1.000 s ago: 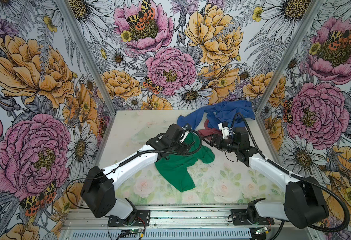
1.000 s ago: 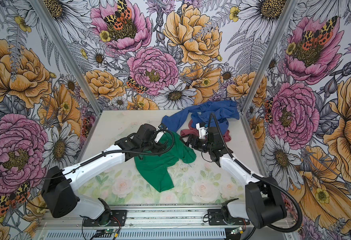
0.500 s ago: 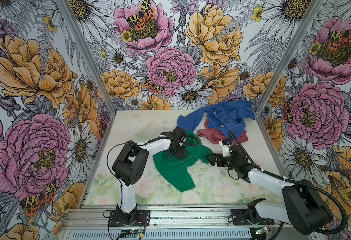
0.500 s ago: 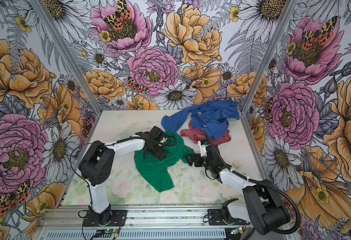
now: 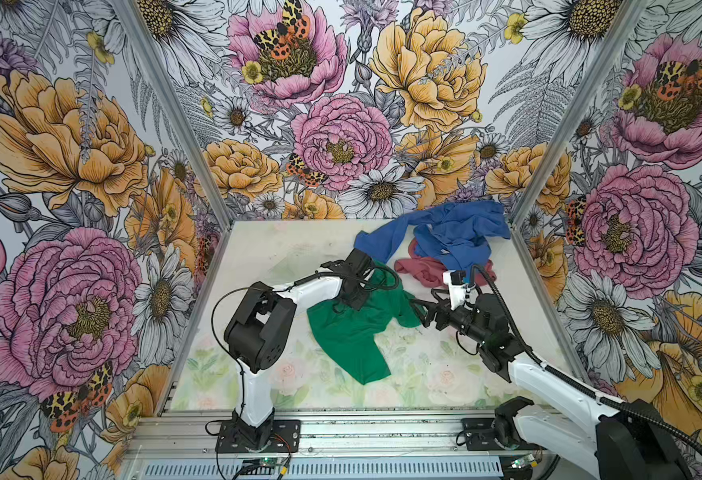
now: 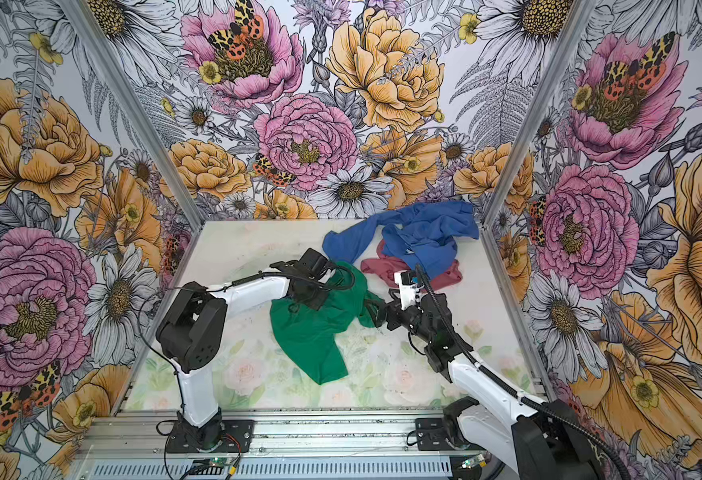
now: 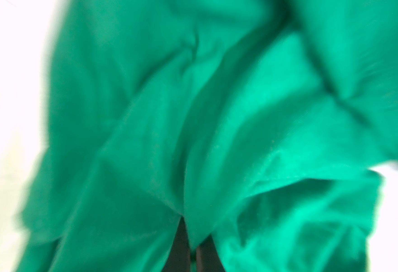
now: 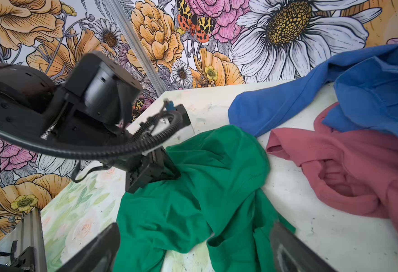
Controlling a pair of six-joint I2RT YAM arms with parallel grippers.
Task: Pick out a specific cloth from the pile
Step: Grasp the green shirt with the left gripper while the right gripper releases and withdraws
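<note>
The cloth [image 5: 349,336] [image 6: 311,340] is a plain emerald-green garment lying crumpled mid-table, apart from the pile. My left gripper [image 5: 355,297] [image 6: 311,297] presses down on its upper part. In the left wrist view its dark fingers [image 7: 181,247] stand close together, shut on a pinched fold of green cloth [image 7: 193,117]. My right gripper [image 5: 417,313] [image 6: 372,311] is open at the cloth's right edge. In the right wrist view its fingers [image 8: 94,249] straddle a green flap [image 8: 193,188]. The pile sits at the back right: a royal-blue garment [image 5: 444,237] over a dusty-red one [image 5: 424,270].
Flower-printed walls [image 5: 91,166] close in the table on three sides. A metal rail [image 5: 382,432] with both arm bases runs along the front. The pale floral table mat [image 5: 424,382] shows bare in front of the cloth and at the back left [image 5: 266,245].
My left gripper has come down onto the green cloth and shut on a fold. My right gripper has left the pile and moved forward to the cloth's right edge, staying open.
</note>
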